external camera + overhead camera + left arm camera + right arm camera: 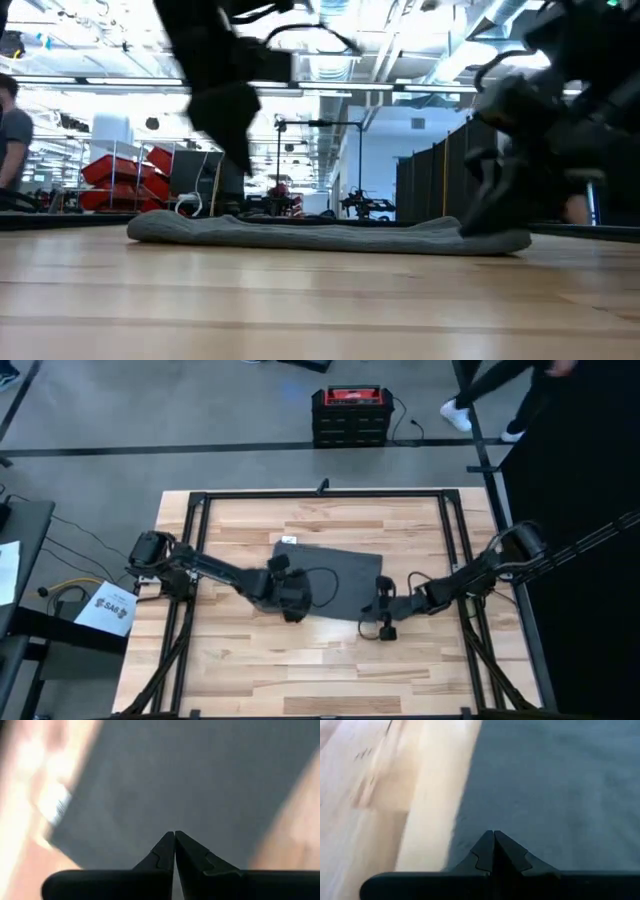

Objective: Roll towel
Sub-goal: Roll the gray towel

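Towel (335, 575) flat, both hands closed above

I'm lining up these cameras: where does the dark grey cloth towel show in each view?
High: dark grey cloth towel at table centre, between both arms.
Low: flat strip across mid-picture.
Left wrist: fills the middle.
Right wrist: covers the right side.
Shared landmark: the towel's edge against the wooden table.

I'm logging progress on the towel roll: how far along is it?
Barely started. The towel lies flat on the table, with no rolled part visible; in the low view it is one low, even layer. In hand: the left gripper and right gripper are both shut, poised over the towel's near side, toward opposite ends. Whether either pinches cloth is unclear. All the rolling is left.
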Controlling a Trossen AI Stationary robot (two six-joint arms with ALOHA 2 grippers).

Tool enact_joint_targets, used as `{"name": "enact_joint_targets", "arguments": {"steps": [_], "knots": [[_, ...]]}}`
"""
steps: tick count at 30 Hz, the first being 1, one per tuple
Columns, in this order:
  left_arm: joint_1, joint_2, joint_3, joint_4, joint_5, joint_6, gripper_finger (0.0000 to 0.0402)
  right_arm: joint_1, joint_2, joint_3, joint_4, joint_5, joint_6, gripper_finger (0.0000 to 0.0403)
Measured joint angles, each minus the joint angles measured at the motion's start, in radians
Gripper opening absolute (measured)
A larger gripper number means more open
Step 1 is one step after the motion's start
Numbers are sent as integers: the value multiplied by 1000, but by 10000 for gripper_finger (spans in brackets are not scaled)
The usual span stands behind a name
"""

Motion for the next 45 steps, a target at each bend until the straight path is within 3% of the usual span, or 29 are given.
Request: {"name": "enact_joint_targets", "arguments": {"steps": [4, 8, 13, 20, 25, 28, 31, 34, 36, 39, 45], "knots": [[-51, 1, -94, 32, 86, -182, 0, 58, 42, 3, 10, 79, 74, 0], [-66, 1, -219, 63, 84, -290, 0, 95, 36, 2, -7, 116, 98, 0], [-85, -9, -323, 123, 47, -315, 0, 109, 32, 2, -14, 126, 165, 0], [-69, -42, -277, 91, 45, -145, 0, 125, -19, 62, -73, 145, 110, 0], [-16, -115, -156, 107, -27, 37, 0, 141, -243, 87, -255, 308, 48, 0], [29, -127, -121, 248, -48, 180, 0, 140, -379, 87, -411, 368, 92, 0], [94, -120, -118, 513, 1, 374, 0, 95, -428, 87, -530, 391, 129, 0], [171, -43, -117, 764, 153, 501, 0, 17, -408, 87, -546, 382, 129, 0], [206, 31, -117, 891, 272, 525, 0, -51, -375, 73, -516, 310, 113, 0], [219, 133, -100, 958, 355, 526, 0, -156, -335, 7, -335, 141, 65, 0], [218, 288, -37, 956, 353, 515, 0, -338, -323, -82, -161, 125, -52, 0]]}}
